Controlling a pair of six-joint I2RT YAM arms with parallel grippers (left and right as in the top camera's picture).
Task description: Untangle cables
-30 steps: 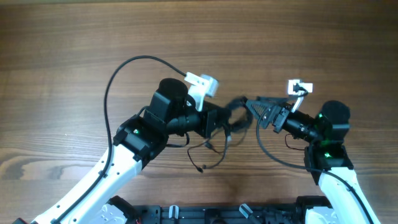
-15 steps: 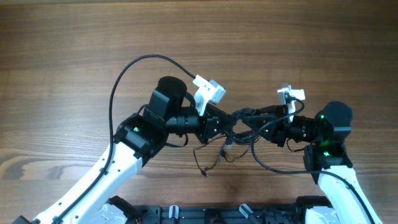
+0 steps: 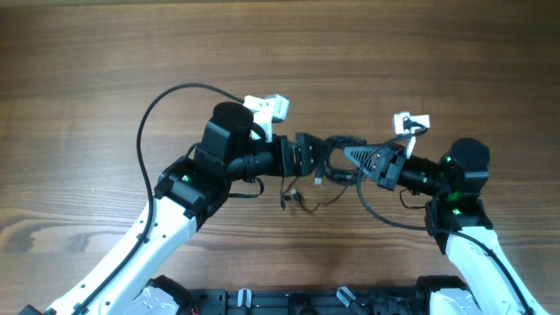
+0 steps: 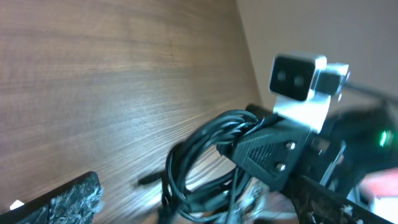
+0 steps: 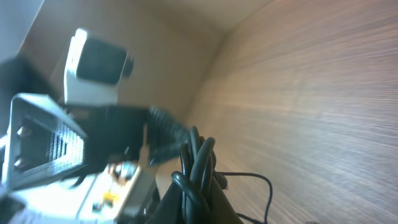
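Status: cables (image 3: 331, 163) were one knotted bundle; no cord separated. R pincer (image 3: 350, 155) was clenched on cables; L pincer (image 3: 308, 157), beside cables, was released. Est.: untangling barely begun.

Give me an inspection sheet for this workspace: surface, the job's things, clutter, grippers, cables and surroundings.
Surface: wooden table, bare brown grain.
Job's things: thin black cords bunched in one tangle between the two arms, loose ends trailing out of it.
Clutter: nothing seen.
Grippers: left gripper open beside the tangle; right gripper shut on the cords.
Cables: thick arm cable arcs off the left arm; another loops beside the right arm.
Surroundings: black rail along the near edge; pale floor and blurred colourful items beyond the table.
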